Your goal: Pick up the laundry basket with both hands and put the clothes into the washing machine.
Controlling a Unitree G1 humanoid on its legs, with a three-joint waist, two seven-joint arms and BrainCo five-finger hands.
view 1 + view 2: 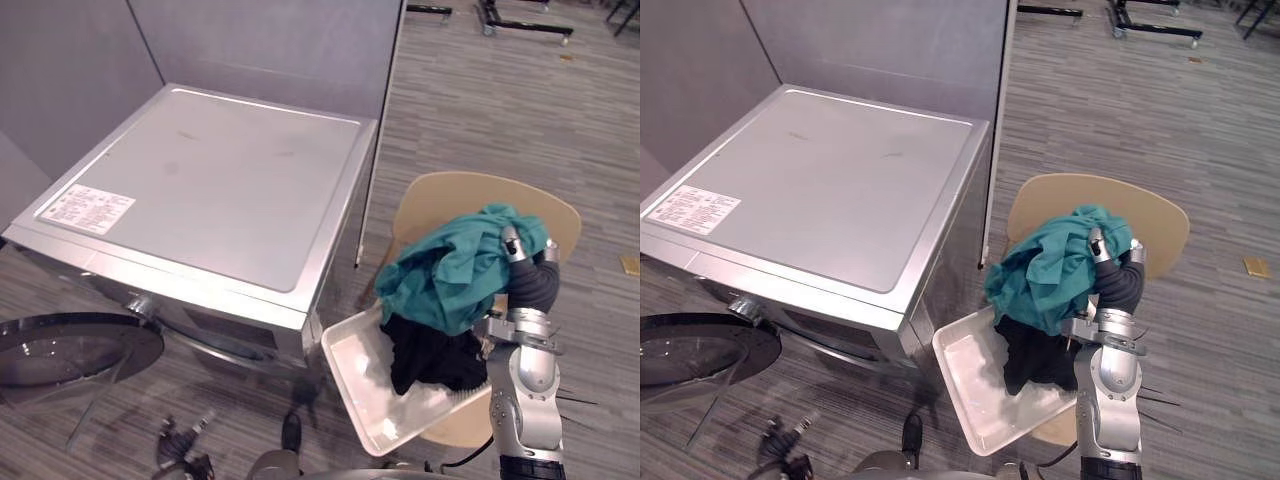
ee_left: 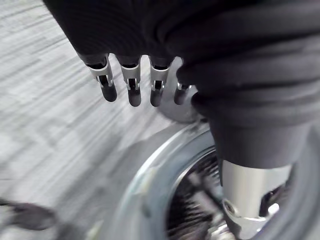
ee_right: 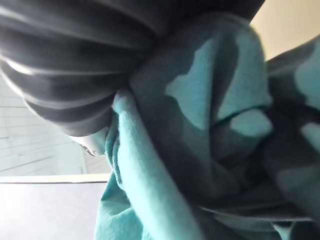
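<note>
My left hand (image 2: 131, 85) hangs with its fingers (image 2: 107, 84) straight and relaxed, holding nothing, above the grey striped floor (image 2: 55, 125) and the chrome rim of the washing machine's round door (image 2: 145, 187). My right hand (image 1: 512, 245) is pushed up into a teal garment (image 1: 450, 272), which presses against the dark cover in the right wrist view. That hand grips the cloth.

The teal garment is heaped on top of a black garment (image 1: 432, 355), which lies in the white laundry basket (image 1: 362, 385). Both pieces sit at the basket's far right end, and the rest of its floor is bare. The basket rests tilted on a tan chair (image 1: 450, 195), its near corner jutting past the seat's edge toward the washing machine (image 1: 215, 190). Neither hand is seen on the basket's rim, and my right forearm rises just beside its right side.

The washing machine stands to the left of the chair, silver and flat-topped, with a white label (image 1: 87, 208) at one corner of its lid. Its glass door (image 1: 70, 350) is swung wide open and low at the near left. A grey partition (image 1: 260, 40) stands behind the machine.
</note>
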